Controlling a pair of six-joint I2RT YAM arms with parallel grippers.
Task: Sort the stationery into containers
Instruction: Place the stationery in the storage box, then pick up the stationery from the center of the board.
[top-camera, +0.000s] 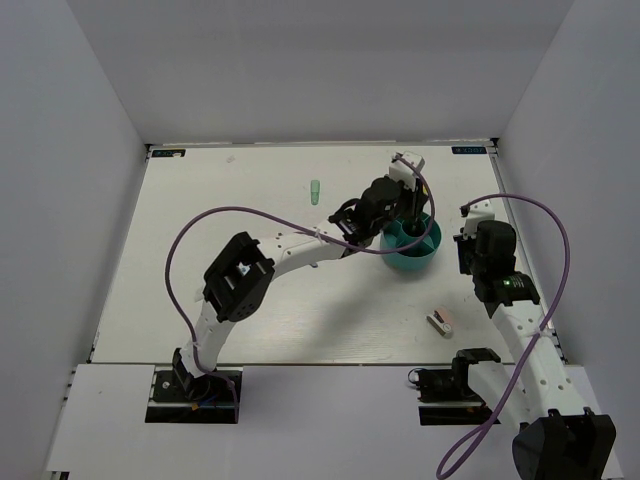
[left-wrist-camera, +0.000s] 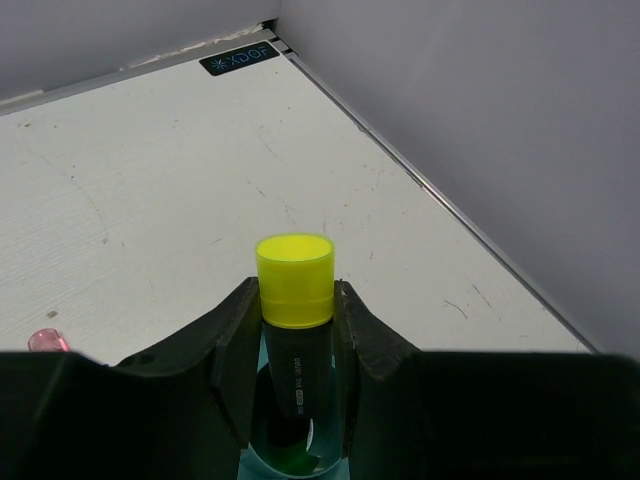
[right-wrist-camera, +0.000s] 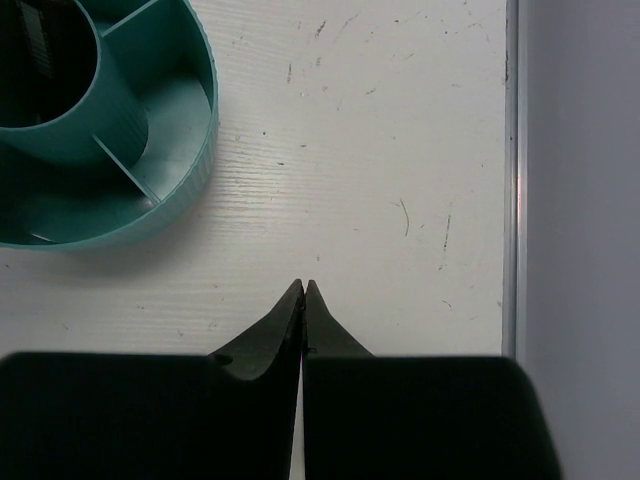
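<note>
The teal organiser (top-camera: 415, 265) stands right of centre on the white table (top-camera: 250, 330). Over it, the left gripper (left-wrist-camera: 295, 300) clamps the upright black-yellow highlighter (left-wrist-camera: 294, 275). The right gripper (right-wrist-camera: 303, 290), fingers together, is just right. The pink-white block (top-camera: 441, 322) lies nearer, and the mint green marker (top-camera: 315, 190) lies far left.

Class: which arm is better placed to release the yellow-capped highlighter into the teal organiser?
Left: the left gripper holds the highlighter over the organiser; the right gripper is shut, empty, beside it.
</note>
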